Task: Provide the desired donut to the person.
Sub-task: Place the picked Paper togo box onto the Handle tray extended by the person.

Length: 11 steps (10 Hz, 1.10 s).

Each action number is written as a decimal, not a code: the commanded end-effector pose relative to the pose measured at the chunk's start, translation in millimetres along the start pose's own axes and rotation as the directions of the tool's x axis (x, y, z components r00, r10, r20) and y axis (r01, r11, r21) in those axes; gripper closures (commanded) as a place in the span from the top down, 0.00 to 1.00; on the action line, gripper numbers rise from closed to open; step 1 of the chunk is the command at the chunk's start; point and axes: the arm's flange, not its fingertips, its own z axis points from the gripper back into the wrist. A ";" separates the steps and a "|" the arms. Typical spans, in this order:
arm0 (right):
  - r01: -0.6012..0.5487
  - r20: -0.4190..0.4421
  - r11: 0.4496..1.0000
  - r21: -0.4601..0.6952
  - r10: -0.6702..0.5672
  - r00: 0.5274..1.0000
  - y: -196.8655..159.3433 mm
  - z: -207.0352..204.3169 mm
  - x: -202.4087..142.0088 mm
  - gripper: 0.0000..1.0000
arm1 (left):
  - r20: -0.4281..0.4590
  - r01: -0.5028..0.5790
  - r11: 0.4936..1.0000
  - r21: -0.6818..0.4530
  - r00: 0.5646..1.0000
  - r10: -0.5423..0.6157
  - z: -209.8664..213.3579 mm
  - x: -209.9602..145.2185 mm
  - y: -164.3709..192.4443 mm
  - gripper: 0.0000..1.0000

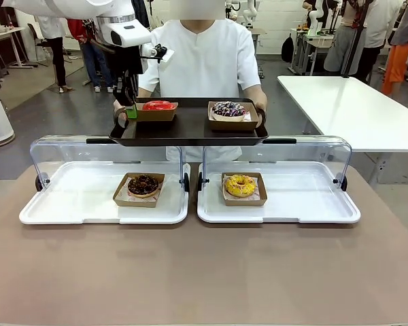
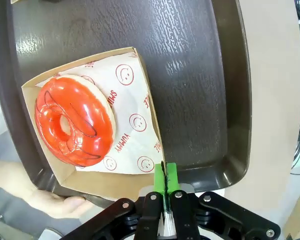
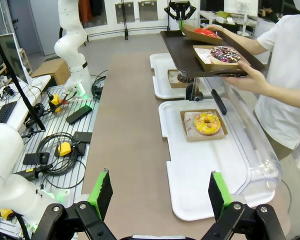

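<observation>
Pinching the cardboard tray (image 2: 142,182) rim, left gripper (image 2: 164,181) spares the soft, sticky red donut (image 2: 74,121); light load. Right gripper (image 3: 160,191) hangs spread, empty.

Low in my right wrist view's left half, black cables (image 3: 65,145) and a yellow gadget (image 3: 64,148) lie on a grey perforated bench (image 3: 87,127). In my front view, a white side table (image 1: 357,109) sits at right of frame, and bystanders (image 1: 88,51) stand upper left.

A grey floor (image 1: 47,115) fills the frame's upper left. A white table (image 1: 353,109) stands at right. More desks (image 1: 313,44) sit in the upper right.
</observation>
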 end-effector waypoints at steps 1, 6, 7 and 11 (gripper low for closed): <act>-0.001 0.004 1.000 0.002 0.001 1.000 -0.1 -0.4 -0.8 1.00 | 0.028 0.025 0.999 -0.026 0.999 -0.024 3.9 -2.7 3.1 0.58; -0.001 0.004 1.000 0.002 0.001 1.000 -0.1 -0.4 -0.8 1.00 | 0.023 0.032 0.999 -0.042 0.999 -0.031 7.0 -4.6 2.0 0.89; -0.001 0.004 1.000 0.002 0.001 1.000 -0.1 -0.4 -0.8 1.00 | 0.026 0.028 0.999 -0.043 0.999 -0.027 6.4 -5.1 -0.2 0.97; -0.001 0.004 1.000 0.002 0.001 1.000 -0.1 -0.4 -0.8 1.00 | 0.035 0.034 0.998 -0.053 0.999 -0.032 6.3 -7.0 -4.6 0.97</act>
